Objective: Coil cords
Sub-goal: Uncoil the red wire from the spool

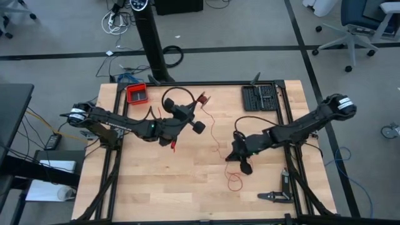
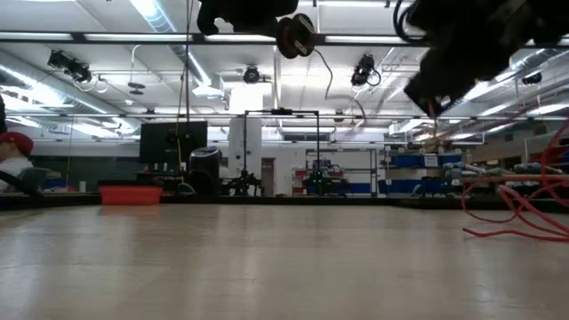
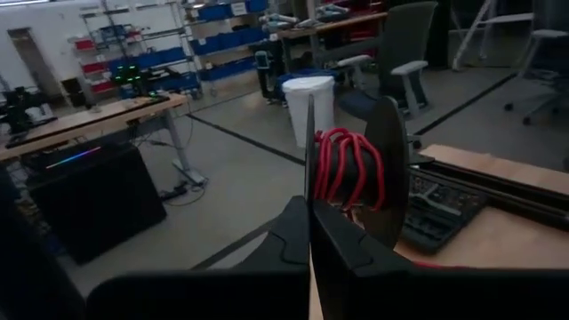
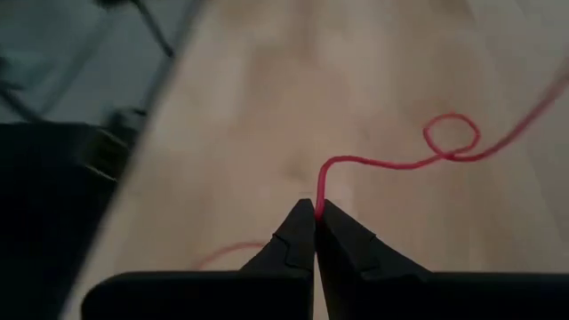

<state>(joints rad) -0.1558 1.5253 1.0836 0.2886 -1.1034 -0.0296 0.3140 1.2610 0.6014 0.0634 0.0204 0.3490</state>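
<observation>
The thin red cord point(image 1: 214, 134) lies loose across the middle of the table, with loops near the front point(image 1: 234, 182) that also show in the low view point(image 2: 516, 213). Part of it is wound on a black spool point(image 3: 351, 169), which shows in the high view point(image 1: 199, 127) and at the top of the low view point(image 2: 296, 36). My left gripper point(image 1: 189, 119) is over the table's middle, shut on the spool. My right gripper point(image 1: 245, 166) is right of centre, shut on the cord point(image 4: 391, 160). My left gripper pinches the rim of the spool's thin flange point(image 3: 309, 191) between its two fingers. The spool is lifted clear of the table, with the red windings point(image 3: 342, 164) just beyond the fingertips. My right gripper pinches one strand of the red cord point(image 4: 318, 197) between its fingertips, slanting down toward the table. The strand runs slack from the fingertips onto the wood and makes a small loop point(image 4: 452, 135).
A red tray point(image 1: 136, 94) and a black cable loop point(image 1: 177, 94) lie at the far left. A black tool case point(image 1: 260, 97) lies at the far right. A hand tool point(image 1: 275, 195) lies near the front right corner. A person in a red cap point(image 2: 13, 147) shows beyond the table.
</observation>
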